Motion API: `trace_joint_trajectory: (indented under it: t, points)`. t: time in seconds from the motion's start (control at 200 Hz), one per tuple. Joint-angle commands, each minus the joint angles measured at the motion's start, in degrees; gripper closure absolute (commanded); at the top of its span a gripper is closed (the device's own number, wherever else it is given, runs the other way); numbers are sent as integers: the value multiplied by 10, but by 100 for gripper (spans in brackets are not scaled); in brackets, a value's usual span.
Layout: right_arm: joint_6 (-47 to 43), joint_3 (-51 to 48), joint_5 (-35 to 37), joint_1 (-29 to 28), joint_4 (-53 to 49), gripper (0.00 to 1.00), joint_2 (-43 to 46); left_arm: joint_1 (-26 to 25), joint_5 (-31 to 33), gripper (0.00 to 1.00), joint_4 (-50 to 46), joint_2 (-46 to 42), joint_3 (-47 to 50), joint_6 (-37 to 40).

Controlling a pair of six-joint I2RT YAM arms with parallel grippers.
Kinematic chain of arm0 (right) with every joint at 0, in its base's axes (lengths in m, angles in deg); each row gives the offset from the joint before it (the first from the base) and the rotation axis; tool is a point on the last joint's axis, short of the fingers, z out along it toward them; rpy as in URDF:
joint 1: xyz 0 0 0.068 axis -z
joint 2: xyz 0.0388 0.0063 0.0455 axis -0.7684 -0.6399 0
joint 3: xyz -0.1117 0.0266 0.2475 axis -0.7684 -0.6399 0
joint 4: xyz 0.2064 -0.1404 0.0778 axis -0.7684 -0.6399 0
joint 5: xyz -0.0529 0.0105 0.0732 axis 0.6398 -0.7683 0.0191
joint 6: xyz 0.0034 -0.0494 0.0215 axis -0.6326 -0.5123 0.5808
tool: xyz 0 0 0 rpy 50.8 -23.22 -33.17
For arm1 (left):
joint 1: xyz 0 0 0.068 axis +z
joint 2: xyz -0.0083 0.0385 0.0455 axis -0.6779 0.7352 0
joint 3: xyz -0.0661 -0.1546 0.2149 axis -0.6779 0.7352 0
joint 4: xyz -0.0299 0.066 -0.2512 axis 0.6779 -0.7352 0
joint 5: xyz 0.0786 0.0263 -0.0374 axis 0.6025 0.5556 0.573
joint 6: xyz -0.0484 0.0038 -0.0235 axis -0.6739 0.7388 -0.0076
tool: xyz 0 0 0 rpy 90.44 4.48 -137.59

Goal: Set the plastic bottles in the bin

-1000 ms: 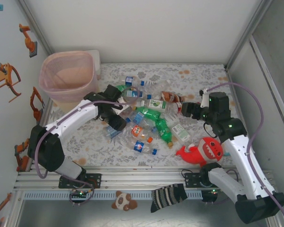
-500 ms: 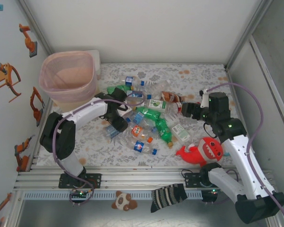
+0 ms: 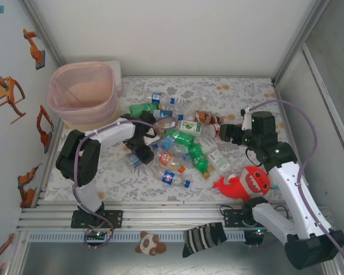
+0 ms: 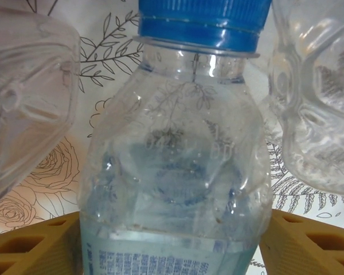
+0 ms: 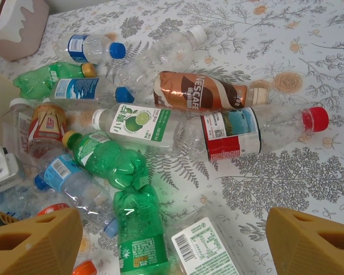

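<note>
From above, the left arm (image 3: 103, 134) folds tightly, with the left gripper (image 3: 142, 152) low at the pile's left edge. The right arm (image 3: 281, 166) reaches forward, the right gripper (image 3: 225, 133) beside the plastic bottles (image 3: 183, 146), which lie on the table (image 3: 235, 91) apart from the bin (image 3: 83, 65).

Left wrist: both fingers (image 4: 34, 243) flank a clear blue-capped bottle (image 4: 175, 172), not yet grasping it.

Right wrist: the jaws stand wide and empty.

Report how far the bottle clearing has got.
Done: no bottle can be made out in the tall pale-pink translucent bin. Under way: a clear blue-capped plastic bottle lies between the fingers of the left gripper, not yet clamped. The right gripper hangs open above the pile of clear and green plastic bottles. Left: that whole pile, on the table.
</note>
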Motion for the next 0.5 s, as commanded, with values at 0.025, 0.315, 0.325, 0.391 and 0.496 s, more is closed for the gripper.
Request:
trace_joint_trajectory:
  t: [0.025,0.315,0.325,0.391,0.496]
  points:
    - [5,-5,3,-6,12,17,0,0,-14,29,-26,9,0,13]
    - [5,0,3,-7,7,18,1,4,-26,39,-33,9,-6,16]
    - [5,0,3,-7,7,18,1,4,-27,39,-33,8,-6,16]
    - [5,2,3,-7,5,18,2,5,-28,38,-32,5,-6,15]
    - [5,5,3,-7,2,18,1,6,-26,38,-32,-3,-4,13]
